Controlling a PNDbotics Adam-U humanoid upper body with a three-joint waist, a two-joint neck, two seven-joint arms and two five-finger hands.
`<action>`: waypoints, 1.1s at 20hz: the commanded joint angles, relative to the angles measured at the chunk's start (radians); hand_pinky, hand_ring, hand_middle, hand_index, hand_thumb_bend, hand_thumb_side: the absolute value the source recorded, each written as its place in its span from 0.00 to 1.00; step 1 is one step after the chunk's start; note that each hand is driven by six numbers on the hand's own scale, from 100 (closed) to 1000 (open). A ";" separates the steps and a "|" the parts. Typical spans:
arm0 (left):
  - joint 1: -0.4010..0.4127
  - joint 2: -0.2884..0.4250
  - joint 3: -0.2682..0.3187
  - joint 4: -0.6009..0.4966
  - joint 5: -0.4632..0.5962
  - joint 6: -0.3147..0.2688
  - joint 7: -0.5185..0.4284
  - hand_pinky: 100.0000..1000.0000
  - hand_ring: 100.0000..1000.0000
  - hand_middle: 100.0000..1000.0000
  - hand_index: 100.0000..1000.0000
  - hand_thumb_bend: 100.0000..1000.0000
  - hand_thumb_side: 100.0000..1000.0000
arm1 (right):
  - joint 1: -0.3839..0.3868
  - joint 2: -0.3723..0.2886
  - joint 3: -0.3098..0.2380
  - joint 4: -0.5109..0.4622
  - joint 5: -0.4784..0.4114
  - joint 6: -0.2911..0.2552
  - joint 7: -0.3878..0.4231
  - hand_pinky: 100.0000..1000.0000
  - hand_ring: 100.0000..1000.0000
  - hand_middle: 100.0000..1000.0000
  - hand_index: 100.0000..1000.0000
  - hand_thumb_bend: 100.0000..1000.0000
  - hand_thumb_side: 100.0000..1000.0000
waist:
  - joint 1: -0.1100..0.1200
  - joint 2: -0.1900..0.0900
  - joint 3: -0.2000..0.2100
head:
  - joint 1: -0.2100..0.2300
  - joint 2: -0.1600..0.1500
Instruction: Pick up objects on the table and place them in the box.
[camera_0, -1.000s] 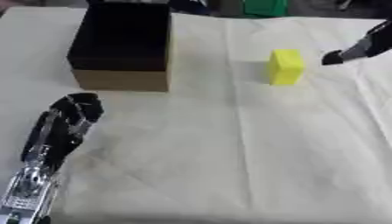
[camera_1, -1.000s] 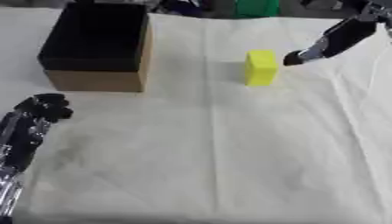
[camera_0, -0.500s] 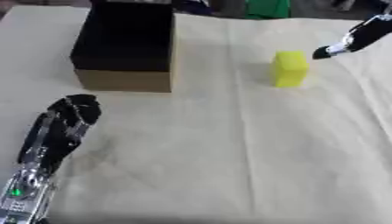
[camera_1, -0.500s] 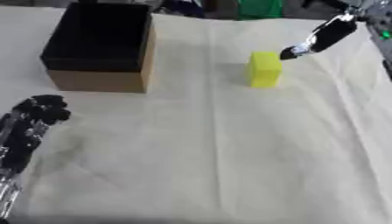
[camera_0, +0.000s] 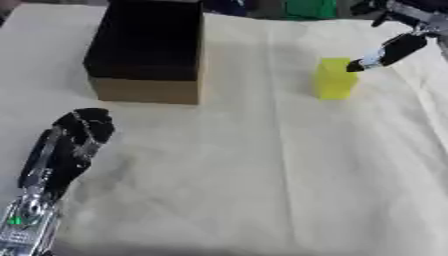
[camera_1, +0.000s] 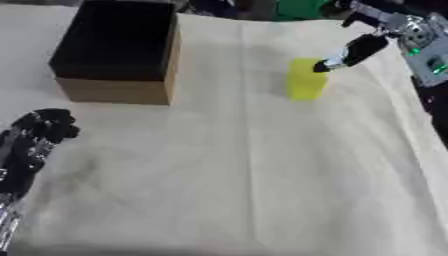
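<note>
Yellow block (camera_0: 334, 78): upright on bench (camera_0: 262, 175), right of box, well apart from it.
Box (camera_0: 147, 50): open top, dark inside, tan base; far left of bench.
Right robot hand (camera_1: 350, 51): in from upper right, fingertip at block's top right edge; can't tell if touching. Fingers extended, holding nothing.
Left robot hand (camera_0: 68, 145): near lower left, above cloth, fingers curled, nothing in it.
Bench cover: cream cloth, creased.
</note>
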 joint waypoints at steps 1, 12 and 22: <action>-0.014 0.016 -0.003 -0.021 -0.001 -0.001 -0.004 0.65 0.58 0.55 0.68 0.52 0.52 | -0.026 -0.005 -0.019 0.033 0.028 -0.007 -0.013 0.76 0.92 0.82 0.91 0.70 0.21 | 0.003 -0.014 0.002 | -0.003 -0.004; -0.015 0.014 -0.002 -0.021 -0.002 -0.001 -0.004 0.65 0.58 0.55 0.68 0.53 0.52 | -0.032 0.021 -0.027 0.088 0.072 -0.024 -0.021 0.76 0.92 0.82 0.91 0.70 0.22 | 0.004 -0.010 0.005 | -0.004 0.000; -0.016 0.012 -0.003 -0.022 -0.001 -0.001 -0.004 0.65 0.58 0.55 0.68 0.53 0.53 | -0.028 0.034 -0.025 0.107 0.095 -0.027 -0.008 0.77 0.92 0.81 0.90 0.70 0.24 | 0.005 -0.008 0.008 | -0.004 0.001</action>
